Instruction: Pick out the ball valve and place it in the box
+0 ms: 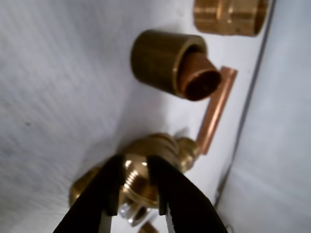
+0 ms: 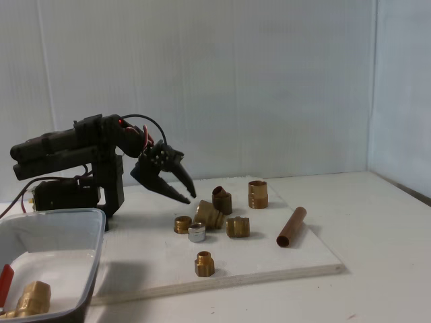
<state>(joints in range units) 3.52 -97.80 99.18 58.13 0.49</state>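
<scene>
The ball valve lies inside the box at the bottom left of the fixed view, its brass body and a bit of red handle showing. My gripper hangs over the cluster of fittings on the white board, well to the right of the box. In the wrist view the gripper has its black fingers a little apart, open, with a plain brass fitting seen behind the gap and not held.
Several plain brass fittings lie on the white board, among them a threaded one, a sleeve with a brown insert and a small one near the front edge. A copper pipe lies to the right.
</scene>
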